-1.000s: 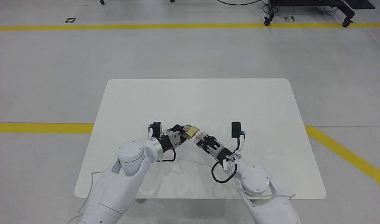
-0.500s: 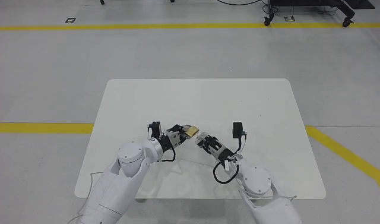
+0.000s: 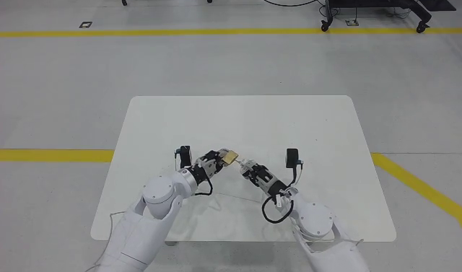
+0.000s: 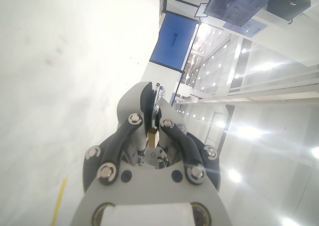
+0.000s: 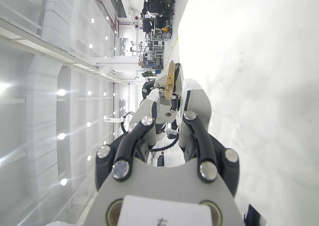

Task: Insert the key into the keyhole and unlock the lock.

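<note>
A small brass padlock [image 3: 229, 156] is held above the white table [image 3: 289, 120] at the tip of my left gripper [image 3: 219, 159], which is shut on it. In the left wrist view the lock [image 4: 153, 138] shows edge-on between the closed fingers [image 4: 129, 107]. In the right wrist view the lock [image 5: 169, 80] turns its keyhole face toward my right gripper [image 5: 172, 95]. A small silver key [image 5: 173, 103] sits in that gripper, just short of the keyhole. From above, the right gripper [image 3: 244, 167] is a finger's width from the lock.
Both arms meet over the front middle of the table, with bare surface all around them. The table's near edge [image 3: 245, 239] lies close behind the arms. Yellow floor tape [image 3: 50, 155] runs past both sides.
The two wrists have drawn slightly apart: the left a little to the left, the right a little to the right. A small gap has opened between the right gripper's tip and the lock.
</note>
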Robot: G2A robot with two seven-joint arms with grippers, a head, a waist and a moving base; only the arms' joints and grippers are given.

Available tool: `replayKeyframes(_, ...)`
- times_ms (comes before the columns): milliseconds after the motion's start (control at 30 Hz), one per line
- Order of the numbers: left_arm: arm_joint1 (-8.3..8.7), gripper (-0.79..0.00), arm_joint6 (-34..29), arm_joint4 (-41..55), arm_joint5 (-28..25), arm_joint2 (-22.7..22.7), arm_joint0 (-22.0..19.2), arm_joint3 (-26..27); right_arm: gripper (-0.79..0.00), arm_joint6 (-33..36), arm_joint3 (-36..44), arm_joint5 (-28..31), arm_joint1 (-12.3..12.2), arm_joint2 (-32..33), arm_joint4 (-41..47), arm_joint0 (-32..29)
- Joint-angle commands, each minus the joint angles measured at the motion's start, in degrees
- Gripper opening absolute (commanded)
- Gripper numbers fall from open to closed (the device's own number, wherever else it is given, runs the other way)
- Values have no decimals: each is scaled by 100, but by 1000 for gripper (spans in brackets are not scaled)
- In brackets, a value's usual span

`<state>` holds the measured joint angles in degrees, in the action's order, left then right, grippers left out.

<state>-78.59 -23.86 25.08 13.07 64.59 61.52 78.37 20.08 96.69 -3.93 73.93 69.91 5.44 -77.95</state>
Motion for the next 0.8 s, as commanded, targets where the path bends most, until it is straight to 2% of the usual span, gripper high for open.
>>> replayKeyframes(0, 0, -785, -5, -12, 1, -6, 11, 19, -634, 8, -1, -22, -1, -3, -21, 7)
replayKeyframes(100, 0, -785, 2, -35, 7, -19, 23, 44, -748, 3, -11, -52, 2, -21, -33, 25)
replayKeyframes(200, -3, -785, 35, -66, 5, -33, 28, 60, -782, -18, -20, -55, 5, -36, -39, 35)
replayKeyframes(767, -4, -785, 88, -293, -95, -92, 73, 139, -785, -65, -36, -88, 11, -87, -158, 53)
